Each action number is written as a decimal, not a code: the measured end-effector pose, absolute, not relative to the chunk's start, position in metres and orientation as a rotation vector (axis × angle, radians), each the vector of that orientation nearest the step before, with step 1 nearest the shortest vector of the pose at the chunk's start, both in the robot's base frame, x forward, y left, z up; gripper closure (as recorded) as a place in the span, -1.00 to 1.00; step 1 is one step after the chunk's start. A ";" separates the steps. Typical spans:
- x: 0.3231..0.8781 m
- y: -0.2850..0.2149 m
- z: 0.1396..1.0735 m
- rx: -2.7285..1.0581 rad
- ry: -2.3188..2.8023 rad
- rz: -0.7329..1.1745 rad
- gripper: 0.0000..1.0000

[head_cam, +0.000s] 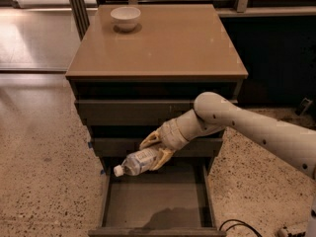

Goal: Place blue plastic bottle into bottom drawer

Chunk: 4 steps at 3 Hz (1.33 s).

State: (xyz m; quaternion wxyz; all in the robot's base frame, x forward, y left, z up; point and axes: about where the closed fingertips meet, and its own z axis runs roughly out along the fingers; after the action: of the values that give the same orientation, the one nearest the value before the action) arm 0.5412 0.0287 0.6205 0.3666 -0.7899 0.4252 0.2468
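Camera view: bottle over open drawer

Gripper (157, 149) clamped on blue plastic bottle (138, 162), which is near-horizontal with its cap pointing left, above the rear of the pulled-out bottom drawer (153, 204). White bowl (125, 18) sits on the cabinet top.

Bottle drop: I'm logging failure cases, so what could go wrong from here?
The pincer, over the back of the open bottom drawer, holds the bottle tilted, cap lowest. Released here, it may bounce or roll on the flat floor. The cap hangs near a side wall and could clip it.
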 end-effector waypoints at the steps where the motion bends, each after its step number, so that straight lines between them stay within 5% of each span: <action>1: 0.539 0.031 0.611 -2.035 1.100 0.639 1.00; 4: 0.519 0.007 0.473 -2.065 1.359 0.640 1.00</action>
State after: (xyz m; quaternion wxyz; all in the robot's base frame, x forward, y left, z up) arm 0.5195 0.0068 0.4726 0.2900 -0.7739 0.5094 0.2398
